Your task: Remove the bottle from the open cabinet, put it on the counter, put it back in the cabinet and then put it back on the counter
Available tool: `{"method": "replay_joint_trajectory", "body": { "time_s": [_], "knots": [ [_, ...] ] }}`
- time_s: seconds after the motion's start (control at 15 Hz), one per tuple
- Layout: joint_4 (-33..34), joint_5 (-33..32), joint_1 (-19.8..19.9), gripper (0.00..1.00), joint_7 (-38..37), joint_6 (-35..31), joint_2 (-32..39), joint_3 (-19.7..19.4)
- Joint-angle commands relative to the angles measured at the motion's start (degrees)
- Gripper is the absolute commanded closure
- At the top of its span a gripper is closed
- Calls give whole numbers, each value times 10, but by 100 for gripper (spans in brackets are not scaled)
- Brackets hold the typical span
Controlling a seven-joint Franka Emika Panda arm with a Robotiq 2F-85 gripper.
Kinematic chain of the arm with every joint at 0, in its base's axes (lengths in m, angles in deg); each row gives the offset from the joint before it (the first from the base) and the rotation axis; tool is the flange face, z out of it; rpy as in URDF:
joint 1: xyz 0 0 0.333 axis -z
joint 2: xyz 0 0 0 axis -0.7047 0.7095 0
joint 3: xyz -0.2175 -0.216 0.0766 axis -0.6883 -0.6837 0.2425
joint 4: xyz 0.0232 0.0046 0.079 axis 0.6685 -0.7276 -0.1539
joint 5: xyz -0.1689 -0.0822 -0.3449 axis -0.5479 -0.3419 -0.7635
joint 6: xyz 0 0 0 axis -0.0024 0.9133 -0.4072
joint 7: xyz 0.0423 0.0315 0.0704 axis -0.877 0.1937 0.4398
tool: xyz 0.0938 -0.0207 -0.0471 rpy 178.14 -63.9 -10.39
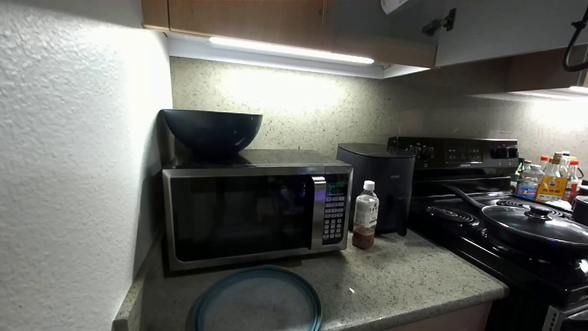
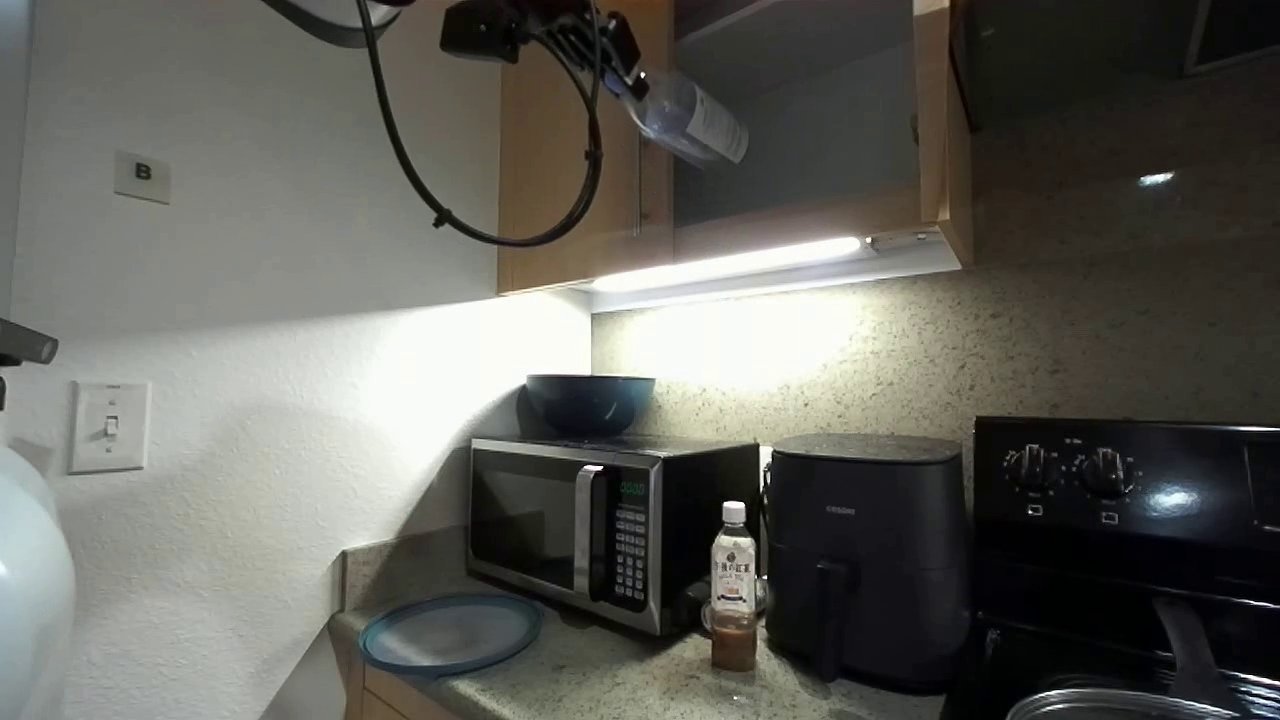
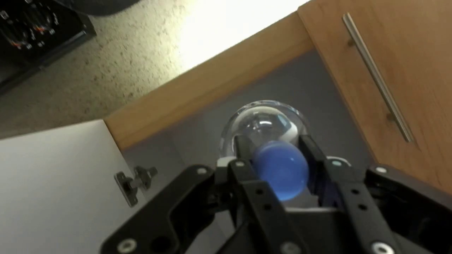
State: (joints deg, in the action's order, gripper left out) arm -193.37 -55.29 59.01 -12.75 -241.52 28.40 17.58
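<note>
The bottle (image 2: pixel 700 125) is clear plastic with a white label. Its cap looks blue in the wrist view (image 3: pixel 280 171). My gripper (image 2: pixel 632 88) is shut on the bottle's cap end; its fingers also show in the wrist view (image 3: pixel 273 146). The bottle is tilted, base pointing down and toward the open cabinet (image 2: pixel 585 200). I cannot tell whether its base is inside the opening. The cabinet also shows in an exterior view (image 1: pixel 252 18) and the wrist view (image 3: pixel 212 91). The speckled counter (image 1: pixel 413 262) lies below, also in an exterior view (image 2: pixel 590 670).
A steel microwave (image 1: pixel 243 216) with a dark bowl (image 1: pixel 213 131) stands on the counter. Beside it are a short bottle with brownish contents (image 1: pixel 366 214) and a black air fryer (image 1: pixel 381 184). A round lid (image 1: pixel 259 301) lies in front. The cabinet door (image 1: pixel 510 32) stands open.
</note>
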Motion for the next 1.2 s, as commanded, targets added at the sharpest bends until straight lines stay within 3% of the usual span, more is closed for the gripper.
{"method": "replay_joint_trajectory", "body": {
  "time_s": [0.0,0.33,0.73,0.87,1.0,1.07,1.13],
  "knots": [
    [-5,0,61,87,0,-130,20,25],
    [29,17,119,87,12,-189,82,55],
    [108,6,153,87,9,-169,174,83],
    [143,-3,149,87,5,-155,212,83],
    [169,21,100,87,26,-117,245,57],
    [130,4,132,62,2,-143,207,73],
    [143,5,121,62,2,-132,224,68]
  ]
}}
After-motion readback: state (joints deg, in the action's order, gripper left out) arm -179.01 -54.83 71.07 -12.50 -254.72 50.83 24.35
